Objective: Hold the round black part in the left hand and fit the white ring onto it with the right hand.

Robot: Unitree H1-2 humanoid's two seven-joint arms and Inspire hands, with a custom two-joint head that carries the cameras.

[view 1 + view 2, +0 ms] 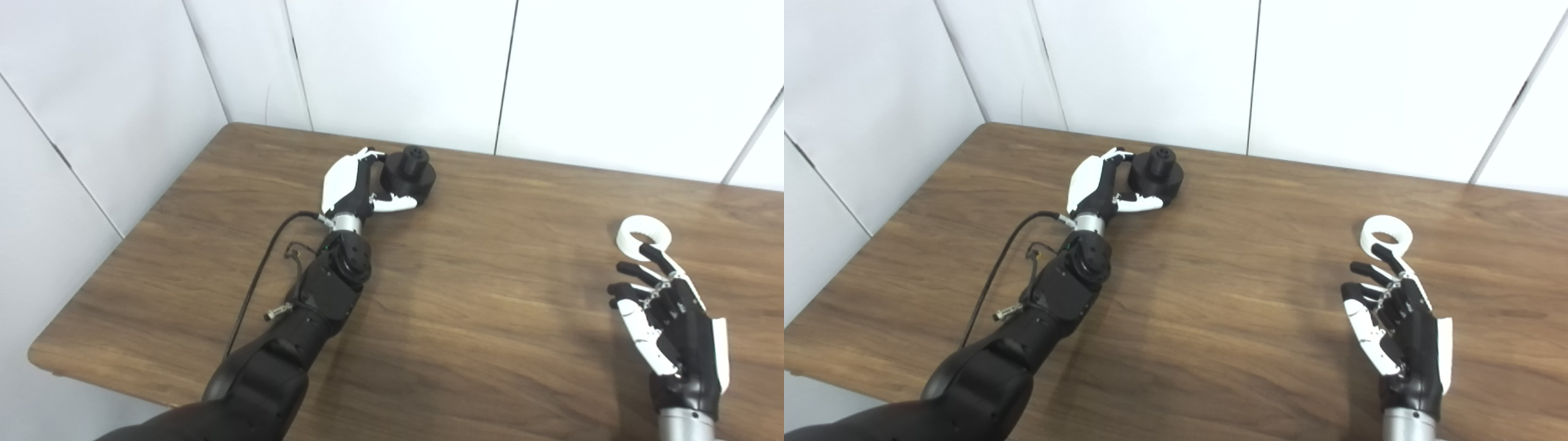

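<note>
Right hand [670,324] spread and empty, white ring [643,237] flat just past its fingertips; far across, left hand [352,184] cupped around round black part [409,173], grasp not certain.

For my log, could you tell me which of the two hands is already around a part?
The left hand: its fingers wrap the round black part. The right hand is open, just short of the white ring.

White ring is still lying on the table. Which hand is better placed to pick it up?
Right. The right hand is open just short of the white ring, fingertips nearly at its rim. The left hand is across the table, wrapped around the round black part.
</note>
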